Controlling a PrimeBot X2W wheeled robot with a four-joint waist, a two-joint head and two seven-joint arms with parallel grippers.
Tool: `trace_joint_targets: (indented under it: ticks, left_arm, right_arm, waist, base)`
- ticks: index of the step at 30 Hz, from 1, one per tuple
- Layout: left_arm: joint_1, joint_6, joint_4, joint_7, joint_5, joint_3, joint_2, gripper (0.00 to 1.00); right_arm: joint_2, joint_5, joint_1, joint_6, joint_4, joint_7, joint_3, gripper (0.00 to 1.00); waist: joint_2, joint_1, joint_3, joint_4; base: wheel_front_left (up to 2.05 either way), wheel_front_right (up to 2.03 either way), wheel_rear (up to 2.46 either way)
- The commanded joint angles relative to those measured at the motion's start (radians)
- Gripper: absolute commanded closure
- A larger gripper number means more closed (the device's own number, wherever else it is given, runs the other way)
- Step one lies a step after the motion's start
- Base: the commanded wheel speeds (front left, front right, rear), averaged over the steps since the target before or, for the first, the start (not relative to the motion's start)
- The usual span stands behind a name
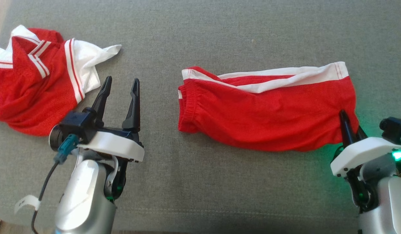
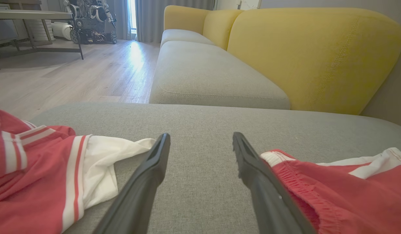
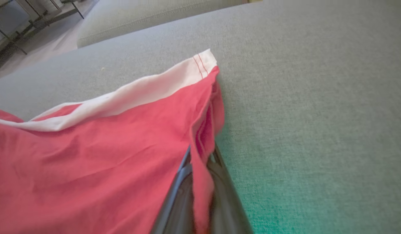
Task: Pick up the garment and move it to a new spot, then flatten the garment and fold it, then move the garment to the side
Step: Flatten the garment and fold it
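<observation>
Red shorts with a white side stripe (image 1: pixel 265 109) lie folded lengthwise on the grey cushion, elastic waistband toward the left. My right gripper (image 1: pixel 350 125) is shut on the shorts' lower right hem; the right wrist view shows red cloth (image 3: pixel 200 143) pinched between the two dark fingers. My left gripper (image 1: pixel 121 85) stands open over bare cushion, left of the waistband (image 2: pixel 285 172), with nothing between its fingers (image 2: pixel 154 162).
A crumpled red and white jersey (image 1: pixel 41 78) lies at the far left of the cushion (image 1: pixel 220 182). The left wrist view shows a yellow sofa backrest (image 2: pixel 311 55), another grey seat (image 2: pixel 207 74), wooden floor (image 2: pixel 73 74) and a table with a machine beyond.
</observation>
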Motion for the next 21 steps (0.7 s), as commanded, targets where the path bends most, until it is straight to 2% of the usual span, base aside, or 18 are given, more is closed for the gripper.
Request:
trace_joint_targets:
  ticks: [1,5,12,18,21]
  left_arm:
    - [-0.010,-0.001,-0.027,-0.012,0.005,0.031,0.023,0.00]
    - [-0.002,-0.001,-0.018,-0.012,0.005,0.025,0.023,0.00]
    - [0.006,-0.001,-0.005,-0.012,0.001,0.010,0.021,0.00]
    - [0.009,0.001,-0.001,-0.012,-0.005,-0.004,0.016,0.00]
    - [0.010,0.002,-0.001,-0.012,-0.007,-0.008,0.014,0.00]
  right_arm:
    - [-0.004,0.012,-0.006,0.003,-0.047,-0.001,0.020,1.00]
    - [-0.003,0.027,-0.010,0.003,-0.085,0.007,0.056,1.00]
    - [-0.002,0.047,-0.049,0.003,-0.174,0.026,0.219,1.00]
    - [-0.002,0.118,-0.140,0.003,-0.129,0.018,0.420,1.00]
    - [-0.002,0.147,-0.168,0.003,-0.095,0.009,0.473,1.00]
  waist:
    - [0.0000,0.0000,-0.006,-0.002]
    - [0.0000,0.0000,-0.030,-0.004]
    - [0.0000,0.0000,-0.066,0.009]
    - [0.0000,0.0000,-0.084,0.047]
    - [0.0000,0.0000,-0.085,0.060]
  base:
    - [0.00,0.00,0.00]
    - [0.00,0.00,0.00]
    - [0.00,0.00,0.00]
    - [0.00,0.00,0.00]
    - [0.00,0.00,0.00]
